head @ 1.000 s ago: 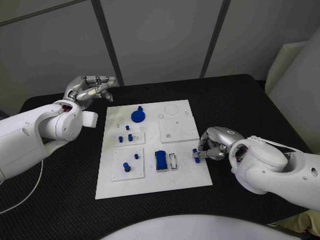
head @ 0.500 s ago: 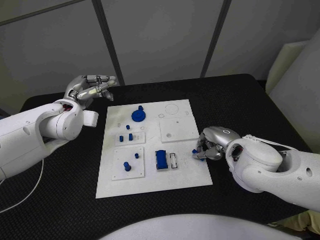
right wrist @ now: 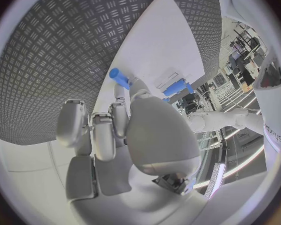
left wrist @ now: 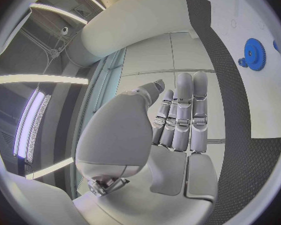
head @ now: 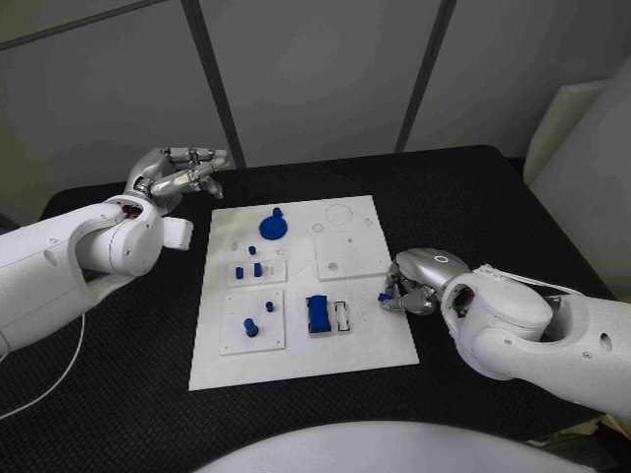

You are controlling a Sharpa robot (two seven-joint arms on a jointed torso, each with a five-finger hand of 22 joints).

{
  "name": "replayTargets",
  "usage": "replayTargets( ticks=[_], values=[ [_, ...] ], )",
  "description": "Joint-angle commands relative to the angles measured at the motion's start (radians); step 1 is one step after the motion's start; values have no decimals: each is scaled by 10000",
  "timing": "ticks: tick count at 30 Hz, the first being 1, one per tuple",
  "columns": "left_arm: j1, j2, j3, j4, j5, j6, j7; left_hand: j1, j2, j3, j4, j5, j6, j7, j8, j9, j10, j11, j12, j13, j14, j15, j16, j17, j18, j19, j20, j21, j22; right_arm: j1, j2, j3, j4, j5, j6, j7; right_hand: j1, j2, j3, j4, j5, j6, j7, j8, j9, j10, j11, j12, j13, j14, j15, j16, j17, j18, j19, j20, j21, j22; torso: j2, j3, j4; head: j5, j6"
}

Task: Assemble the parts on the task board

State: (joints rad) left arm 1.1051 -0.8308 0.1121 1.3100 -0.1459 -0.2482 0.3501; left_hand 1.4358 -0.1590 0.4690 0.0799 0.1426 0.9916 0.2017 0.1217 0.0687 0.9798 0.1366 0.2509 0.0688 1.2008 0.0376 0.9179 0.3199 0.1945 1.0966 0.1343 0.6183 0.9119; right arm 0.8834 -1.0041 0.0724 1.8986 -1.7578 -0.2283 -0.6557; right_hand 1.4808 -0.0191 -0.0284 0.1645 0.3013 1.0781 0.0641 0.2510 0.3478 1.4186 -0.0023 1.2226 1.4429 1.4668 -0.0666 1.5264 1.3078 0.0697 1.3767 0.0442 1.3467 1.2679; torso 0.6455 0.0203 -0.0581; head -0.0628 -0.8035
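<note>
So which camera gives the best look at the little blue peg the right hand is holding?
The right wrist view: the blue peg sticks out past the right hand's fingertips, seen against the white board. In the head view the peg is a small blue speck mostly hidden by the hand. The left wrist view faces the blue gear instead.

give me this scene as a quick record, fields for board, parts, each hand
board: white task board lying flat on the black table
parts: blue gear at the board's far end; blue block nearer the robot
left hand: left hand raised off the board's far left corner, fingers apart, holding nothing
right hand: right hand at the board's right edge, pinching a small blue peg
</note>
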Motion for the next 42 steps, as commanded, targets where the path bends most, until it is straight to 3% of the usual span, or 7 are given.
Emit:
replayTargets(
  ticks=[1,8,13,21,36,39,42],
  values=[
    [14,-10,7,28,29,92,52,-51,17,-47,2,-43,-64,13,40,-8,-72,-23,28,-8,-70,31,-25,-13,-116,-70,26,-56,-13,-53,-24,-51,52,113,102,-170,547,586,221,53,196,57,-12,18,61,91,-123,-11,-1098,864,-87,-6,1785,31,29,-62,16,37,-1,12,-14,24,-16],
    [13,-17,7,32,29,94,53,-51,17,-47,2,-43,-64,13,40,-8,-72,-23,28,-8,-70,31,-25,-13,-116,-70,26,-56,-13,-51,-141,-47,360,1594,-1015,-174,-182,402,598,522,273,86,-17,-61,96,162,-116,24,-1067,878,-85,24,1843,21,66,-60,47,87,-2,-10,3,50,-25],
    [13,-23,7,45,29,87,52,-51,17,-47,2,-43,-64,13,40,-8,-72,-23,28,-8,-70,31,-25,-13,-116,-70,26,-56,-13,-46,-147,-44,545,2511,-1945,-24,-638,191,748,834,87,181,-33,-86,128,237,-126,124,-993,895,-94,67,1923,4,123,-62,104,169,5,-14,4,76,-17],
    [13,-34,8,72,29,78,56,-51,17,-47,2,-43,-64,13,40,-8,-72,-23,28,-8,-70,31,-25,-13,-116,-70,26,-56,-13,-43,12,-41,624,3198,-2674,203,-914,42,811,999,299,292,-63,-68,179,321,-148,263,-895,919,-110,128,2032,-24,212,-77,202,301,5,0,3,167,-54],
    [14,-33,8,103,29,68,58,-51,27,-54,-12,-42,-69,12,55,-7,-87,-23,61,-6,-71,31,-20,-28,-115,-68,27,-61,-17,-42,474,-40,423,4137,-2124,123,-1051,-27,834,1065,401,365,-85,-48,220,353,-165,317,-852,923,-123,138,2050,-24,215,-89,205,307,0,-6,3,186,-99],
    [15,-26,8,109,29,69,56,-51,31,-56,-17,-42,-71,12,61,-7,-93,-23,74,-5,-71,32,-18,-34,-115,-68,28,-63,-19,-41,657,-41,304,4311,-1957,58,-1206,-96,803,1121,778,415,-107,-32,268,368,-183,329,-835,924,-139,144,2060,-25,218,-102,210,317,9,-7,15,197,-103],
    [16,-25,8,114,29,68,54,-51,31,-56,-17,-42,-71,12,61,-7,-93,-23,74,-5,-71,32,-18,-34,-115,-68,28,-63,-19,-41,773,-41,222,4384,-1841,-5,-1275,-120,775,1144,878,428,-108,-27,287,368,-184,320,-837,924,-141,145,2063,-26,220,-107,212,322,8,2,11,211,-103]
  ],
)
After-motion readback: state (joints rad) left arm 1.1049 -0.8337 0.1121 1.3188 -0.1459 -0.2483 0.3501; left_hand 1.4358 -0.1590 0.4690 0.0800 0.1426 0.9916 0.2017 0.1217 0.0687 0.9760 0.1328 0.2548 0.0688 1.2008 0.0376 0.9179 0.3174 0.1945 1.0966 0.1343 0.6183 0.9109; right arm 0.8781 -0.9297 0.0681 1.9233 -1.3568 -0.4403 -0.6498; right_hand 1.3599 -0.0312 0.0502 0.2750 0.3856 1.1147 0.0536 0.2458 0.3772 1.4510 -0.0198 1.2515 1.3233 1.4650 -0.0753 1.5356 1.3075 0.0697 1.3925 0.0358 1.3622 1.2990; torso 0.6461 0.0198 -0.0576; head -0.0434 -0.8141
